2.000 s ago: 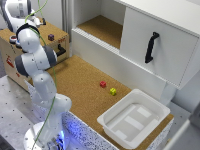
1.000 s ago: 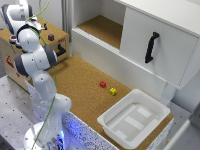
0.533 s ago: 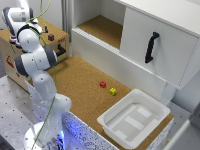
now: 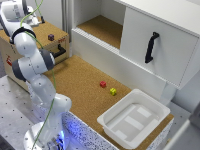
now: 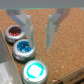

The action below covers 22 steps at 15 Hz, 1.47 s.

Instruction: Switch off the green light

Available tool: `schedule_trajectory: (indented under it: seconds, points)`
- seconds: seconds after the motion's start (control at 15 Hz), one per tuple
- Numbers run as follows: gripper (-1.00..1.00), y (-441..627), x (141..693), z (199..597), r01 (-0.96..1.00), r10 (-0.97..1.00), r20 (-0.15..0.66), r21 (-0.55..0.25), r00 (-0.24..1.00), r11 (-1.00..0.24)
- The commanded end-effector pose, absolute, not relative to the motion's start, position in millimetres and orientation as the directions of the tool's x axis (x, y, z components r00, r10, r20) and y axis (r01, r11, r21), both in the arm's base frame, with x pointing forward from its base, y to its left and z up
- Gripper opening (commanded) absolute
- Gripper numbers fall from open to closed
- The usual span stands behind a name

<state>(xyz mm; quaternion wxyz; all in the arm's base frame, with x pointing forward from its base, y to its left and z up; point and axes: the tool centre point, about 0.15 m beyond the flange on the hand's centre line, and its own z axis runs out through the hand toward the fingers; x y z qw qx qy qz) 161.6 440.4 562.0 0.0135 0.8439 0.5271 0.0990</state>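
Observation:
In the wrist view, three round buttons lie in a row on a cork surface: a red one (image 5: pixel 14 33), a blue one (image 5: pixel 24 48) and a green one (image 5: pixel 34 71) that glows bright. My gripper (image 5: pixel 40 29) is open and empty. Its two pale fingers (image 5: pixel 52 27) hang above the cork just beyond the red and blue buttons, apart from the green one. In the exterior view the gripper (image 4: pixel 33 20) is over the wooden box (image 4: pixel 27 47) at the far left. The buttons are hidden there behind the arm.
A small dark cube (image 4: pixel 51 37) sits on the wooden box, which has a black handle (image 4: pixel 60 50). A red cube (image 4: pixel 103 84) and a yellow cube (image 4: pixel 113 91) lie on the cork floor. A white tray (image 4: pixel 150 107) stands at the front right, and a white cabinet (image 4: pixel 165 35) behind.
The wrist has risen slightly over the wooden box and is still moving. Nothing else has moved.

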Motion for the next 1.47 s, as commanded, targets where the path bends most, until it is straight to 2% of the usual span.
schedule_trajectory:
  seconds: [0.0,0.27,0.4,0.8,1.13,1.4]
  points:
    - [1.00,467.2,201.9,561.6,0.911,0.916,0.033,0.098,0.400,-0.402]
    - [1.00,451.4,258.5,554.5,0.939,0.941,0.023,0.060,0.337,-0.338]
    - [1.00,440.6,293.9,549.1,0.962,0.963,0.025,0.054,0.268,-0.269]
    - [1.00,434.3,382.7,516.5,0.998,0.999,-0.002,0.014,-0.055,0.055]
    - [1.00,442.0,417.8,491.0,0.978,0.978,-0.003,-0.021,-0.208,0.208]
    - [1.00,455.7,413.9,466.0,0.960,0.961,-0.013,-0.067,-0.275,0.273]
